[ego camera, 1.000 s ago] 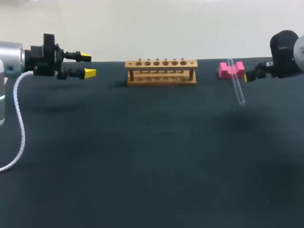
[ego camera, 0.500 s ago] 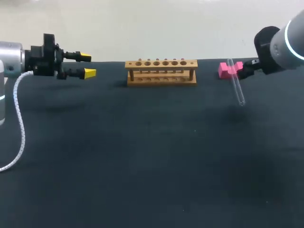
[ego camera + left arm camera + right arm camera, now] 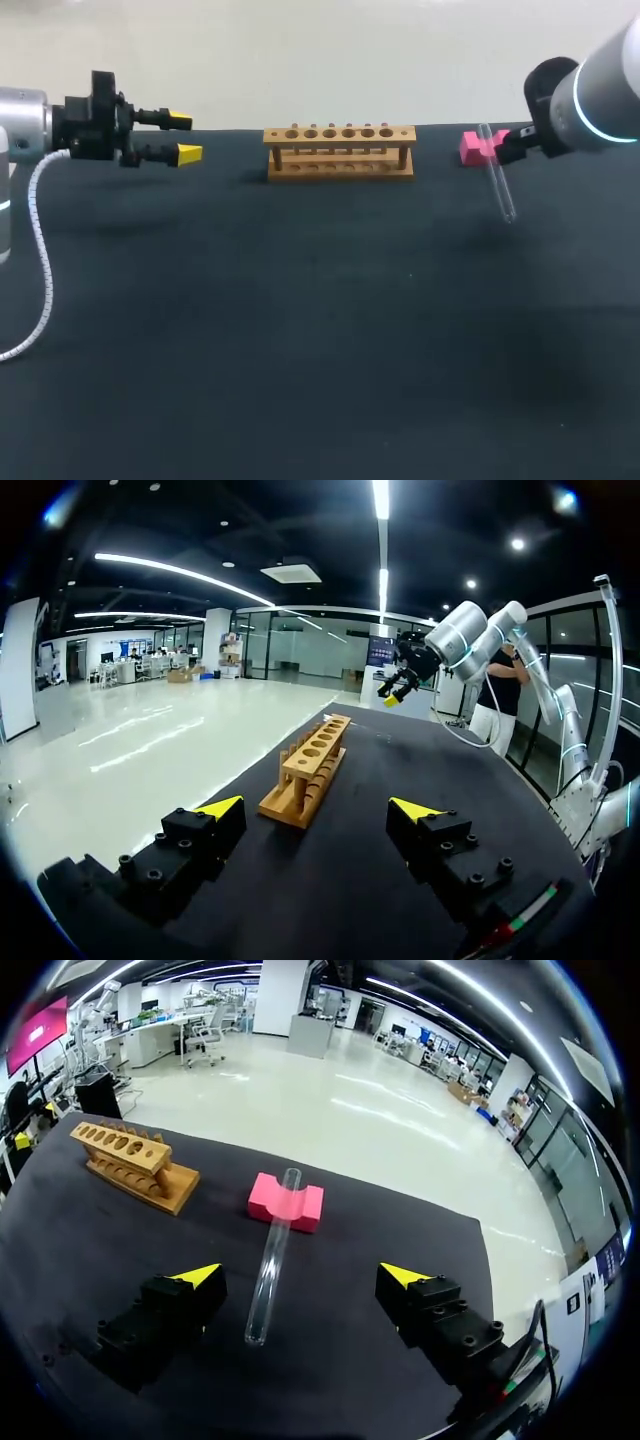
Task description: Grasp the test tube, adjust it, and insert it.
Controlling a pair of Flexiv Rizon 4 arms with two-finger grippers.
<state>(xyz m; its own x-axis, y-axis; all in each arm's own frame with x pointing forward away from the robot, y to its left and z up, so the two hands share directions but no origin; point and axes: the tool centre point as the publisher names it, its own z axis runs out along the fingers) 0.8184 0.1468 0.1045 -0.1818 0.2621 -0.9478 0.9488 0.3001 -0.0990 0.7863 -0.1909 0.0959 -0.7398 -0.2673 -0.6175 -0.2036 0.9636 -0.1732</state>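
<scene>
**While nobody holds it: job at the start**

Since the long clear glass test tube (image 3: 272, 1260) lies w/ one end on the little pink block (image 3: 287, 1203), nothing's done. R gripper (image 3: 301, 1275) wide, tube btw its fingers, not touched. L gripper (image 3: 318, 808) wide, empty, far off. To do: grab, turn, push into wooden rack w/ holes (image 3: 340, 152). No words to read.

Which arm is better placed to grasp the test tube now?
Probably the right: the test tube, resting on the pink block, lies just ahead of the right gripper, between its open fingers. The left gripper is far beyond the wooden rack.
</scene>
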